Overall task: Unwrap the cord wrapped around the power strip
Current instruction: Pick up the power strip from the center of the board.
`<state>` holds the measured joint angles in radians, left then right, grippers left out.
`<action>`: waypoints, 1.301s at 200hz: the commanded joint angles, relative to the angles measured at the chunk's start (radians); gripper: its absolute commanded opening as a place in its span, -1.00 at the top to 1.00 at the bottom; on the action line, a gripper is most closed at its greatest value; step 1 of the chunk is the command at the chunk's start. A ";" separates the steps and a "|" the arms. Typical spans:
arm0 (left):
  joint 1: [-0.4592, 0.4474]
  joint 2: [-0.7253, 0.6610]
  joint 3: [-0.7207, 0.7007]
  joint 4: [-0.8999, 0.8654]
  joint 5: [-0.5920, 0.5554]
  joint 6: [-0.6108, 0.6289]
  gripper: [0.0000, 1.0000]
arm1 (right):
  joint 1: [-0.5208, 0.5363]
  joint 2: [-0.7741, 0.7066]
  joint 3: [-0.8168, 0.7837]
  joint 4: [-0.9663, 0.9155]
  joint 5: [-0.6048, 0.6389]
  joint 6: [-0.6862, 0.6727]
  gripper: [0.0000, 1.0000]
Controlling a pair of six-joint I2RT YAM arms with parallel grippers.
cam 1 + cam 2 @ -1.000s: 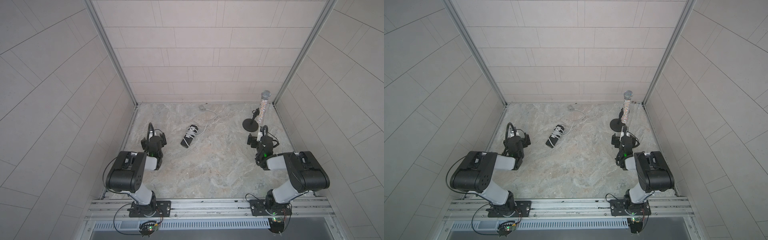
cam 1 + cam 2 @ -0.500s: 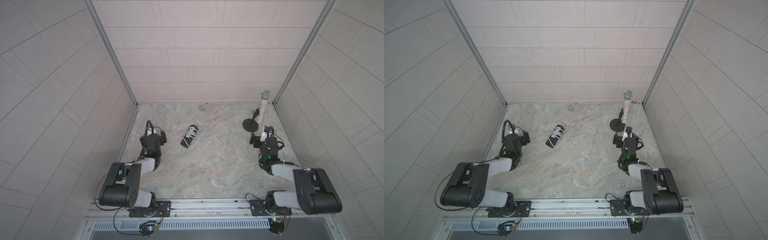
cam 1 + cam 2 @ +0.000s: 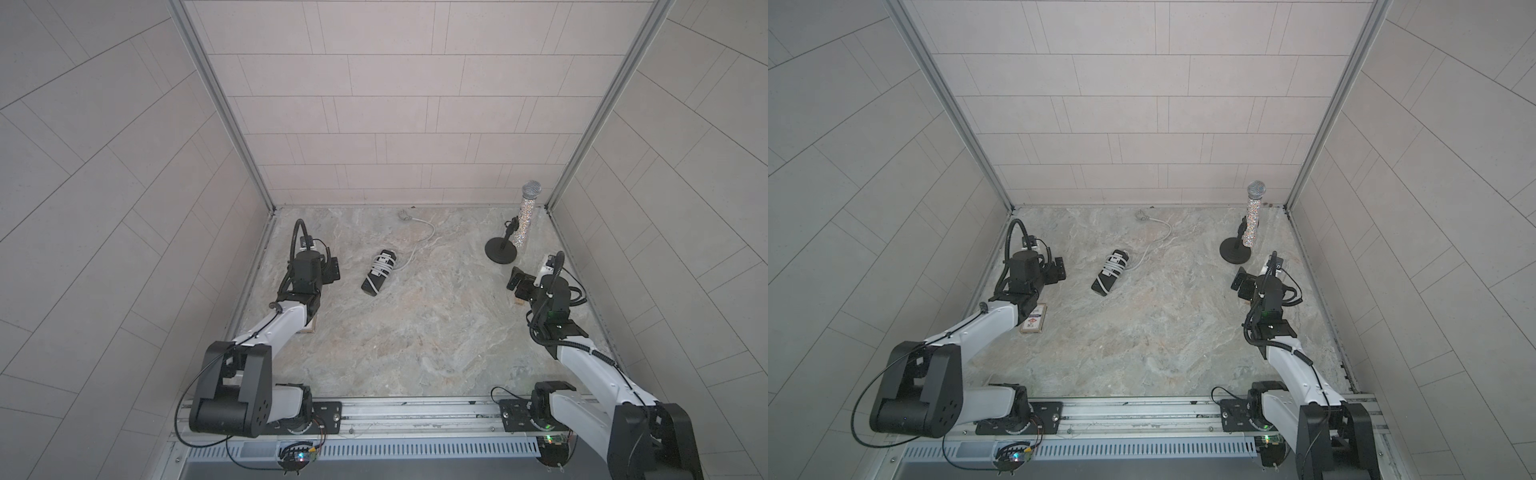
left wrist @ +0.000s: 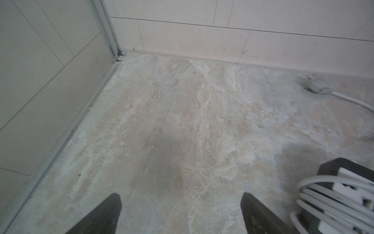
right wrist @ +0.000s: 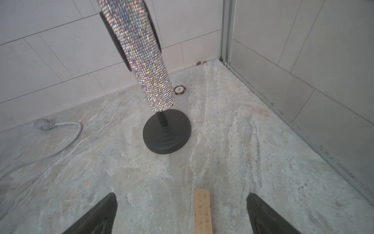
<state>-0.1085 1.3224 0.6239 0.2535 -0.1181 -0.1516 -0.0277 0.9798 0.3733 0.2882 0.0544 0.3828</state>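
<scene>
The black power strip [image 3: 376, 279] [image 3: 1105, 283] lies on the stone floor, left of the middle, with the white cord [image 3: 383, 266] [image 3: 1115, 268] coiled round it. A loose stretch of it runs back to a grey plug [image 3: 404, 215] [image 3: 1141, 215] near the rear wall. My left gripper [image 3: 332, 271] [image 3: 1059, 270] is open just left of the strip, not touching it. In the left wrist view the gripper [image 4: 181, 202] holds nothing and the strip [image 4: 334, 168] lies beside one finger. My right gripper [image 3: 519, 286] [image 5: 182, 200] is open at the far right, with nothing in it.
A glittery microphone [image 3: 524, 220] [image 5: 141, 50] on a black round-based stand [image 3: 500, 251] [image 5: 167, 131] rises just beyond the right gripper. A wooden stick [image 5: 202, 210] lies on the floor under the right gripper. A printed card box [image 3: 1034, 320] sits under the left forearm. Tiled walls close three sides.
The right gripper has shifted right and slightly towards its base. The left gripper has moved further back and now sits beside the strip. The strip and cord have not moved.
</scene>
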 commanded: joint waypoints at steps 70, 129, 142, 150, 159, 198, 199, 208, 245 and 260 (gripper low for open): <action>-0.128 0.159 0.207 -0.309 0.402 -0.008 -0.96 | 0.006 0.051 0.172 -0.155 -0.283 -0.048 -0.99; -0.147 0.331 0.413 -0.554 0.455 0.112 -0.96 | 0.007 0.082 0.230 -0.178 -0.320 -0.089 -0.99; -0.158 0.368 0.452 -0.602 0.460 0.144 -0.96 | 0.006 0.085 0.236 -0.180 -0.321 -0.096 -0.99; -0.165 0.391 0.477 -0.626 0.457 0.166 -0.96 | 0.007 0.086 0.240 -0.181 -0.321 -0.097 -0.99; -0.175 0.417 0.504 -0.651 0.446 0.185 -0.96 | 0.007 0.088 0.242 -0.182 -0.323 -0.099 -0.99; -0.212 0.520 0.618 -0.749 0.389 0.205 -0.90 | 0.006 0.081 0.244 -0.187 -0.323 -0.117 -0.99; -0.213 0.521 0.619 -0.751 0.389 0.205 -0.89 | 0.006 0.081 0.244 -0.187 -0.322 -0.117 -0.99; -0.220 0.535 0.631 -0.762 0.382 0.207 -0.88 | 0.008 0.078 0.245 -0.188 -0.321 -0.123 -0.99; -0.234 0.579 0.636 -0.772 0.356 0.163 -0.76 | 0.007 0.067 0.237 -0.182 -0.324 -0.128 -0.99; -0.238 0.592 0.653 -0.780 0.349 0.162 -0.71 | 0.006 0.062 0.229 -0.175 -0.331 -0.126 -0.99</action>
<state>-0.3374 1.8954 1.2415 -0.4828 0.2623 0.0055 -0.0261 1.0657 0.5964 0.1066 -0.2653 0.2691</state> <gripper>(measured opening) 0.871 0.996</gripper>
